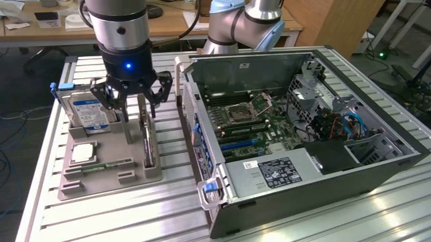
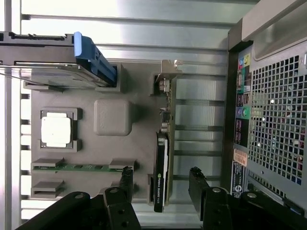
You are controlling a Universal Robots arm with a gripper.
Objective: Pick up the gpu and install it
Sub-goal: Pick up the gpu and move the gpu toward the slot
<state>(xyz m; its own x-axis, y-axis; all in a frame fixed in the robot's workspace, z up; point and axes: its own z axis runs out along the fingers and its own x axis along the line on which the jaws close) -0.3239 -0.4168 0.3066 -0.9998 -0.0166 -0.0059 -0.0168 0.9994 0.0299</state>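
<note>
Hard drive (image 1: 88,113) stands on the tray's (image 1: 118,151) side away from the case. Gripper (image 1: 135,108) hovers over the tray, jaws wide, straddling the gpu (image 1: 147,146), which stands on edge in the tray's slot nearest the case (image 1: 303,166).

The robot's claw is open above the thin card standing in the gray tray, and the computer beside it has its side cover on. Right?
No, the computer case is open: the exterior view shows its motherboard. The rest is right: the gripper is open above the gpu, standing on edge in the gray tray.
</note>
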